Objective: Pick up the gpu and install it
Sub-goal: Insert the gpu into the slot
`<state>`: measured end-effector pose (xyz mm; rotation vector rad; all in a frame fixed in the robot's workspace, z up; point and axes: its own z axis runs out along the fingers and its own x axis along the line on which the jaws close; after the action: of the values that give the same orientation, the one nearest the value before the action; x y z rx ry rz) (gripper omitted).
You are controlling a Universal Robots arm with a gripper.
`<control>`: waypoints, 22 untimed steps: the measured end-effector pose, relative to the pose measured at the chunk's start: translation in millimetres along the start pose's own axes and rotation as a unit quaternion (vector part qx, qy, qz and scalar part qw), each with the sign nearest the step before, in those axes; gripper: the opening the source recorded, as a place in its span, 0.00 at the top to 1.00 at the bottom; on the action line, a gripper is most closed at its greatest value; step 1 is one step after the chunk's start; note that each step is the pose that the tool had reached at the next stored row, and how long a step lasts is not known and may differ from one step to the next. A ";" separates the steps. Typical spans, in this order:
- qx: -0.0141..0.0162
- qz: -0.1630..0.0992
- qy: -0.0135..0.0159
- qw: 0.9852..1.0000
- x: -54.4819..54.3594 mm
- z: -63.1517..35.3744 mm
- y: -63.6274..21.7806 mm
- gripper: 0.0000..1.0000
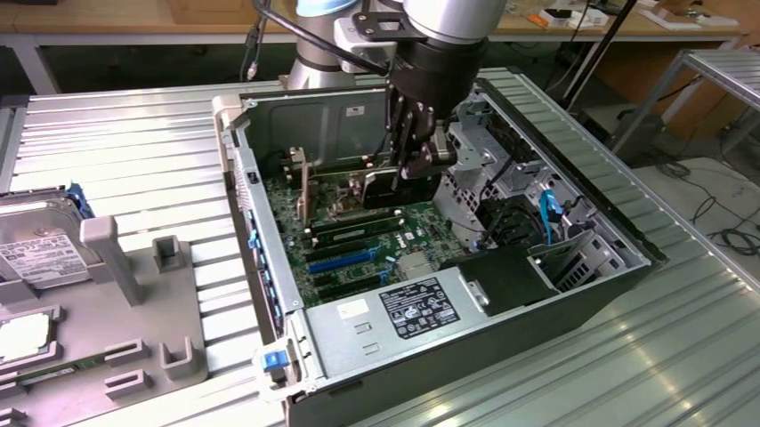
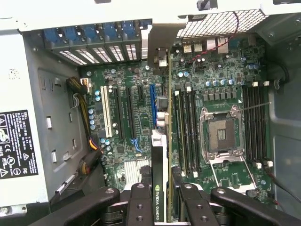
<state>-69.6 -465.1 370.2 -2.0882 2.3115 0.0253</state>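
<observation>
An open desktop computer case (image 1: 499,347) lies on its side on a ribbed metal desk (image 1: 131,151). The arm's tool (image 1: 416,160) reaches down into it, its black fingers (image 2: 141,207) pinching the gpu (image 2: 159,165). The card is held on edge over the green motherboard (image 2: 230,174), running just beside the blue expansion slot (image 2: 153,101). I cannot tell whether it is seated. In the exterior view, a silver hard drive (image 1: 36,253) sits at nine o'clock from the case.
</observation>
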 end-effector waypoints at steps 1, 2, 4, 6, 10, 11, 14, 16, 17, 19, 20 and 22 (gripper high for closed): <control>0.000 0.000 0.000 1.000 0.0 0.0 0.0 0.73; 0.000 0.000 0.000 1.000 0.0 0.0 0.0 0.73; 0.000 0.000 0.000 1.000 0.0 0.0 0.0 0.73; 0.000 0.000 0.000 1.000 0.0 0.1 0.0 0.73; 0.001 0.000 -0.002 1.000 0.0 1.7 0.0 0.73; 0.001 0.000 -0.002 1.000 0.1 3.7 0.0 0.73; 0.001 -0.001 -0.002 1.000 0.2 9.4 0.1 0.73; 0.001 -0.003 -0.002 1.000 0.3 14.4 0.1 0.73; 0.001 -0.003 -0.002 1.000 0.3 16.4 0.3 0.73; 0.001 -0.003 -0.002 1.000 0.6 21.2 1.4 0.73; 0.001 -0.005 -0.003 1.000 1.1 23.7 1.5 0.73; 0.001 -0.009 -0.002 1.000 2.7 27.5 1.5 0.73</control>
<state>-71.1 -466.8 342.7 -2.1061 2.2884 0.0283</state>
